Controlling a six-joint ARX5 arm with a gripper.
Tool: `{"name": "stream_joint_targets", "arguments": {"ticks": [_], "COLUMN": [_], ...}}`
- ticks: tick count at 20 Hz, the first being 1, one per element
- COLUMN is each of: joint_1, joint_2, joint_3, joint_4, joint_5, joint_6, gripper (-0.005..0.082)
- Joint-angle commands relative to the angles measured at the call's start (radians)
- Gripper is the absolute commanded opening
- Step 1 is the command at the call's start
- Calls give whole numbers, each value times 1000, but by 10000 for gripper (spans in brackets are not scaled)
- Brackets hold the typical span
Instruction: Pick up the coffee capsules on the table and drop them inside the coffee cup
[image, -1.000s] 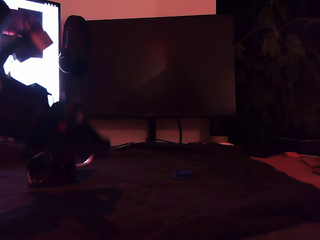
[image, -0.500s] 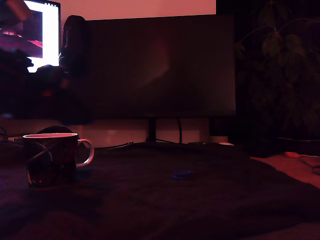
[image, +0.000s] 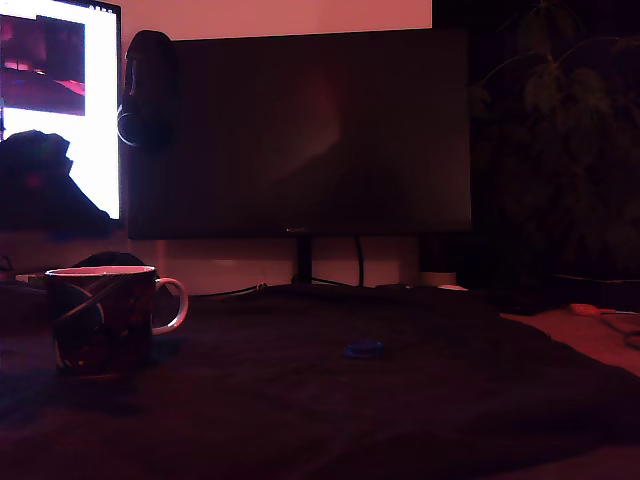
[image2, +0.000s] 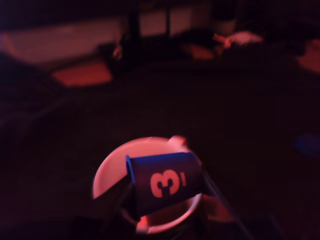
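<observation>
The coffee cup (image: 100, 318) stands at the exterior view's left, a dark mug with crossing bands, a pale rim and a loop handle. A low blue coffee capsule (image: 364, 348) lies on the dark cloth near the middle. In the wrist view, a dark tapered capsule (image2: 167, 182) marked with a red "3" lies tilted sideways over the cup's pale open mouth (image2: 107, 172). My gripper (image2: 170, 202) appears shut on it, its fingers only dimly visible. The blue capsule (image2: 307, 145) shows as a blur off to one side. In the exterior view only a dark mass of the arm (image: 40, 180) shows above the cup.
A large dark monitor (image: 300, 130) on a stand (image: 303, 262) fills the back, with a bright screen (image: 85, 110) at the exterior view's left. A leafy plant (image: 560, 130) stands at the right. The dark cloth (image: 420, 400) covers the table; the scene is very dim.
The arm, which hid the cup one second ago, has risen up and toward the exterior view's left. The cup stands uncovered. The blue capsule has not moved.
</observation>
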Motion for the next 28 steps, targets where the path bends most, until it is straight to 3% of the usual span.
{"name": "stream_joint_targets", "arguments": {"ticks": [1,7,18,28], "joint_1": [23,52,52,52], "joint_2": [-1,21,243,262], "joint_3": [30,100,356,374], "joint_4": [-3,-103,-402,-489], "joint_5": [24,109,107,106], "joint_6": [5,1,2,4], "gripper": [263,263,263,263]}}
